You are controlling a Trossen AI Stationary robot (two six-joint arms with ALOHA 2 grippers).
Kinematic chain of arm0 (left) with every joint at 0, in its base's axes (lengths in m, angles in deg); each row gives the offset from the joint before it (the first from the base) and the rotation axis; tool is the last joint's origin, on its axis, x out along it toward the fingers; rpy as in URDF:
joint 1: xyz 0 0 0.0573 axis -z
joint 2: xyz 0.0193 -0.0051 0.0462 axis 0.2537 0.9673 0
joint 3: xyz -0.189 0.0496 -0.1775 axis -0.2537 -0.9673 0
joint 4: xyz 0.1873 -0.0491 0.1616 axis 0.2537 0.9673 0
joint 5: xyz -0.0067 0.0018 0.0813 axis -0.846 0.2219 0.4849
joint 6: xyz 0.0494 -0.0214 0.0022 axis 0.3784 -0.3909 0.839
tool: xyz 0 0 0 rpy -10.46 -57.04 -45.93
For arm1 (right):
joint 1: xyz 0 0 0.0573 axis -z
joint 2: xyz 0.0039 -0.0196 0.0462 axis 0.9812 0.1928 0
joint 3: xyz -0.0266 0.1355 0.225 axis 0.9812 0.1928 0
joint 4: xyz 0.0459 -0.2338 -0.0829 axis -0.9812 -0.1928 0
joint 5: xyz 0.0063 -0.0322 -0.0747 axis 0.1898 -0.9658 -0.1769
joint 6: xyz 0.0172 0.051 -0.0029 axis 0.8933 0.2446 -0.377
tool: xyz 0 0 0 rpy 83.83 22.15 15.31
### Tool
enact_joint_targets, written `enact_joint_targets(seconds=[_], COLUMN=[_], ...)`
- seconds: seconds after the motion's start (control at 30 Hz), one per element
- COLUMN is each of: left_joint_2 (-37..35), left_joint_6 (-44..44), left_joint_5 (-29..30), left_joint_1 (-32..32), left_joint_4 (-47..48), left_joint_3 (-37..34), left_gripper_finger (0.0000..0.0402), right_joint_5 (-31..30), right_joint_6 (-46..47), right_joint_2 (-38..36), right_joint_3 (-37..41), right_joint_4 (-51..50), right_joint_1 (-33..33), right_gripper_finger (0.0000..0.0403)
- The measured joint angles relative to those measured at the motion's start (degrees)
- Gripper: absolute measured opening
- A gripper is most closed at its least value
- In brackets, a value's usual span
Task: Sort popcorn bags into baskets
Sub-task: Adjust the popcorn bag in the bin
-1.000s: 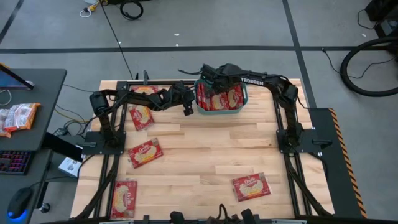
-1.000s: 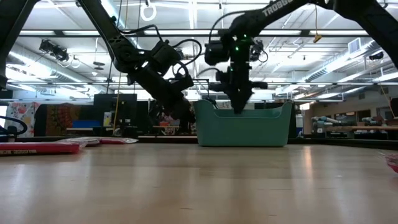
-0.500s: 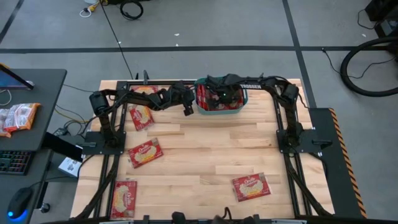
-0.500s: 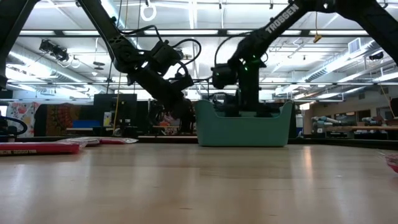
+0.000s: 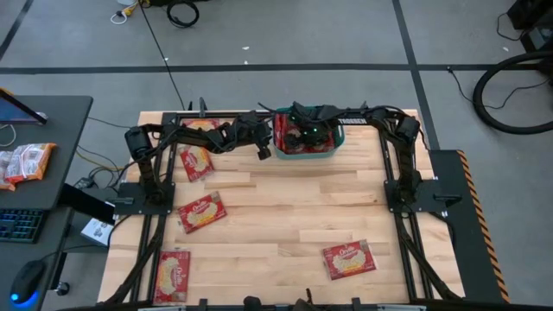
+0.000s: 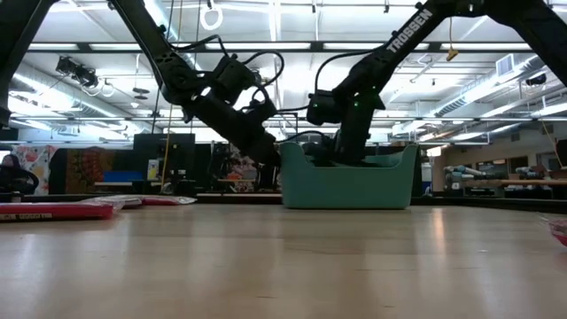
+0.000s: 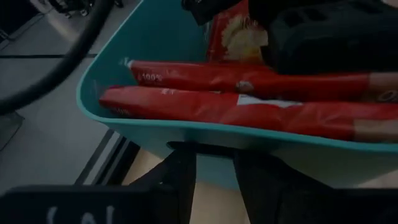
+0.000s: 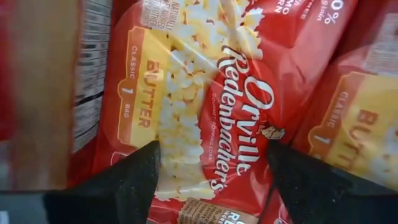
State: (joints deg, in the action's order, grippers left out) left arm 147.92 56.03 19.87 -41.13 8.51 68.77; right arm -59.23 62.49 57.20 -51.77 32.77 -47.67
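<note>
Nearest the front edge in the high view, two popcorn bags are seen flat on the table (image 5: 285, 207): one at front left (image 5: 172, 276), long axis running front to back, and one at front right (image 5: 349, 259), long axis roughly across the table and slightly skewed. Farther back on the left a third bag (image 5: 202, 212) is lying tilted, long axis mostly across, and beyond it a fourth (image 5: 196, 161) is set nearly front to back beneath the left arm. At the far edge the teal basket (image 5: 332, 152) is placed, with several red bags stacked inside; in the left wrist view these bags (image 7: 249, 99) are shown lying lengthwise along the near wall. The left gripper (image 5: 260, 153) is held just outside the basket's left wall, fingers (image 7: 180, 180) parted by a narrow gap with nothing between them. The right gripper (image 8: 214, 168) is lowered inside the basket, fingers spread wide over an upturned bag (image 8: 205, 93) without clasping it. An orange-and-white packet (image 5: 26, 162) is noted on the side desk (image 5: 60, 130)
</note>
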Motion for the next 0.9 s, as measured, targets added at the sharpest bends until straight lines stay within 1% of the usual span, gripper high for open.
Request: enact_joint_targets(seconds=[0.1, 0.2, 0.33, 0.4, 0.5, 0.7, 0.77, 0.9], left_joint_2=[0.0, 0.0, 0.1, 0.1, 0.1, 0.1, 0.1, 0.3], left_joint_6=[0.0, 0.1, 0.1, 0.0, 0.1, 0.1, 0.3, 2.4], left_joint_5=[0.1, 0.8, 0.5, 0.3, 0.2, 0.5, 0.6, 0.7], left_joint_1=[0.0, 0.0, -0.1, 0.0, 0.0, 0.0, 0.0, 0.0], left_joint_4=[0.4, 0.5, 0.6, 0.8, 0.9, 1.9, 2.1, 3.5], left_joint_3=[0.0, 0.0, 0.1, 0.1, 0.1, 0.2, 0.2, 0.0], left_gripper_finger=[0.0105, 0.0096, 0.009, 0.0089, 0.0089, 0.0089, 0.0089, 0.0089], right_joint_5=[2.0, 1.3, -4.9, -8.8, -11.7, -12.3, -14.3, -15.1], right_joint_6=[0.3, -0.1, -2.4, -3.1, -3.2, -2.9, -3.0, -3.5], right_joint_2=[0.2, 0.6, 0.9, 0.8, 0.8, 0.2, 0.3, -0.6], right_joint_3=[-0.4, -3.1, -8.5, -9.9, -9.6, -5.3, -4.9, -5.2], right_joint_4=[3.4, 0.2, -9.3, -11.4, -11.3, -8.1, -8.9, -10.2], right_joint_1=[-0.3, -0.4, -0.6, -0.6, -0.1, 0.3, 0.2, 0.3], right_gripper_finger=[0.0299, 0.0299, 0.0293, 0.0291, 0.0291, 0.029, 0.029, 0.029])
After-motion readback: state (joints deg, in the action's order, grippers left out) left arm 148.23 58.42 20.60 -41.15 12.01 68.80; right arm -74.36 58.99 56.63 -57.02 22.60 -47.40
